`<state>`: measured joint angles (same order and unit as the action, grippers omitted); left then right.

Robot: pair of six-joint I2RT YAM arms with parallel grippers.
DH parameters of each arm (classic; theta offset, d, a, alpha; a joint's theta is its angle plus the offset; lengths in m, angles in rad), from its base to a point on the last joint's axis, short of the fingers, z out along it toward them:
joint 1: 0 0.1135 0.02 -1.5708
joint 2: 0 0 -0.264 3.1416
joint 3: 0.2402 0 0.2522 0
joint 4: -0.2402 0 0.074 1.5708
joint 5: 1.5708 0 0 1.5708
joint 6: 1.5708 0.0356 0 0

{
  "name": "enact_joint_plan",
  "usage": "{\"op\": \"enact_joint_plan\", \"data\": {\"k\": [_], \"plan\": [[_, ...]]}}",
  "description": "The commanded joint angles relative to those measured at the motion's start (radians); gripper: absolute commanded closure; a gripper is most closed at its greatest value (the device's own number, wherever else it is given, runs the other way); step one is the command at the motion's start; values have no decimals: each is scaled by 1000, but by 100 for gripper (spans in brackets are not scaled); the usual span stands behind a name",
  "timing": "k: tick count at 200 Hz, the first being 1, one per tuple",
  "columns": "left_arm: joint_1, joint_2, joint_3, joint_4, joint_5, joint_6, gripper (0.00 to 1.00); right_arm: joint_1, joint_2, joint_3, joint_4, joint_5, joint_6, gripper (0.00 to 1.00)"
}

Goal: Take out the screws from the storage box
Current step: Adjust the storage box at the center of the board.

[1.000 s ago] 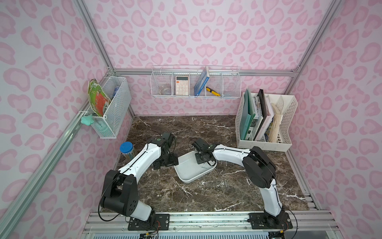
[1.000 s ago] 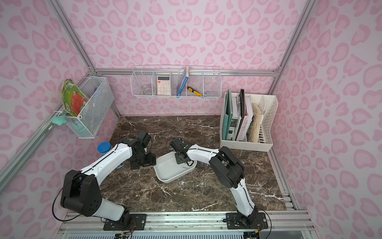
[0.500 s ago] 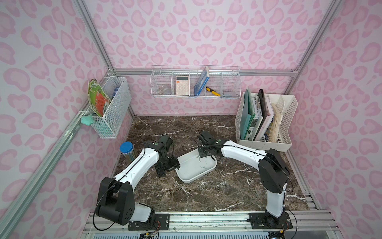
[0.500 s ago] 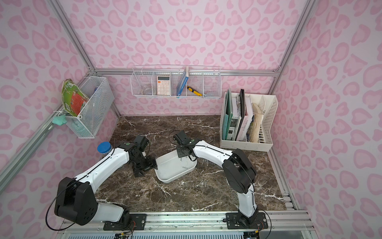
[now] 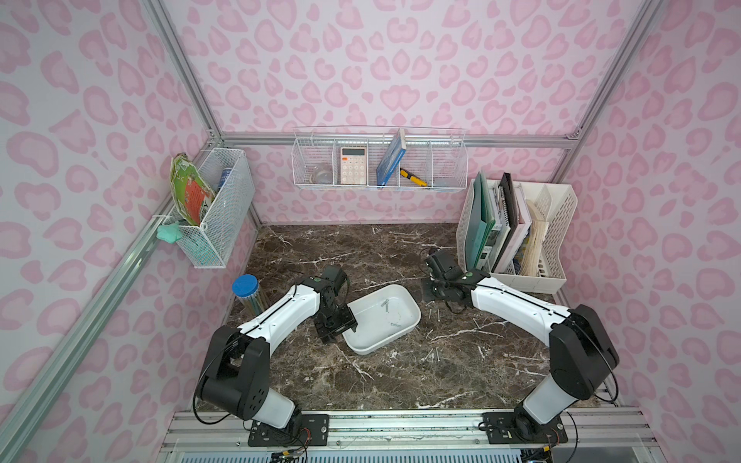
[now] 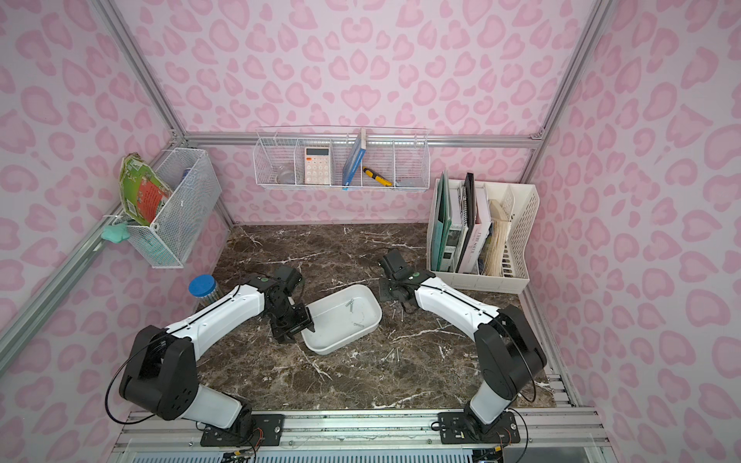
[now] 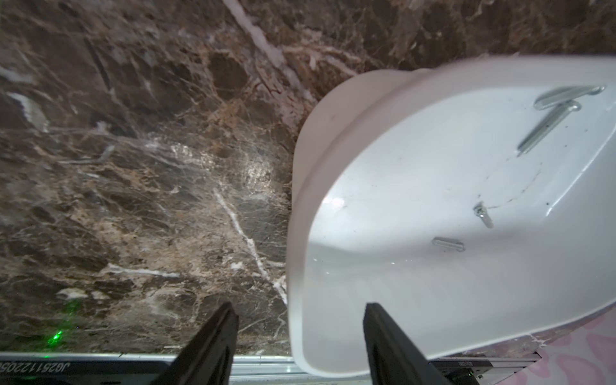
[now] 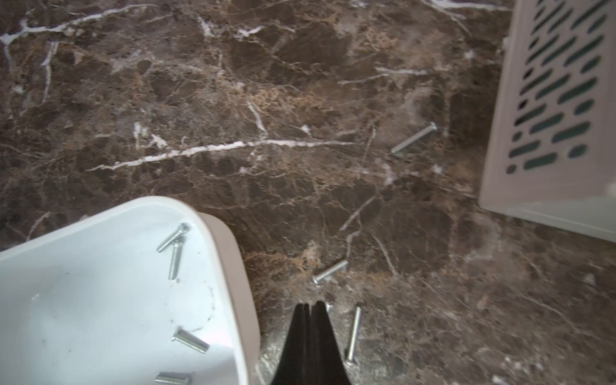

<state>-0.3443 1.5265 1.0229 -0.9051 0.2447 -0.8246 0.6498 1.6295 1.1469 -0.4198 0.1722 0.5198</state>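
The storage box (image 5: 369,334) (image 6: 335,330) is a shallow white tray in the middle of the marble table. Several silver screws (image 8: 173,253) (image 7: 546,123) lie inside it, and several more screws (image 8: 413,138) (image 5: 435,354) lie on the marble to its right. My left gripper (image 5: 347,329) (image 6: 306,326) (image 7: 297,305) straddles the tray's near-left wall, one finger inside and one outside, jaws apart and not touching the wall. My right gripper (image 5: 432,294) (image 6: 387,294) (image 8: 311,305) is shut and holds nothing, raised over the marble just past the tray's far-right corner, above a loose screw (image 8: 353,333).
A blue-lidded clear tube (image 5: 246,292) stands at the table's left edge behind my left arm. A white slotted file organizer (image 5: 517,236) (image 8: 550,116) with books fills the back right, close to my right wrist. Wire baskets (image 5: 379,164) (image 5: 212,204) hang on the walls.
My right gripper has left the tray's far edge and moved right, out over the marble. My left gripper has slid toward me onto the tray's near-left wall, its jaws narrowing.
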Motion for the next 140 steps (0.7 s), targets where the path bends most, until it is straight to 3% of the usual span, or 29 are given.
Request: {"op": "enact_joint_plan", "data": {"k": [1, 69, 103, 127, 140], "plan": [[-1, 20, 0, -2, -30, -15, 40, -31, -28, -71, 28, -2, -1, 99], [-2, 102, 5, 4, -17, -9, 57, -69, 11, -234, 133, 6, 24, 99], [-2, 130, 16, -16, -9, -4, 75, -73, 7, -274, 154, 26, 43, 98], [-2, 133, 58, -83, -15, 3, 99, -73, 18, -286, 161, 23, 52, 97], [-2, 126, 81, -127, -22, 10, 100, -73, 23, -291, 166, 23, 56, 96]]}}
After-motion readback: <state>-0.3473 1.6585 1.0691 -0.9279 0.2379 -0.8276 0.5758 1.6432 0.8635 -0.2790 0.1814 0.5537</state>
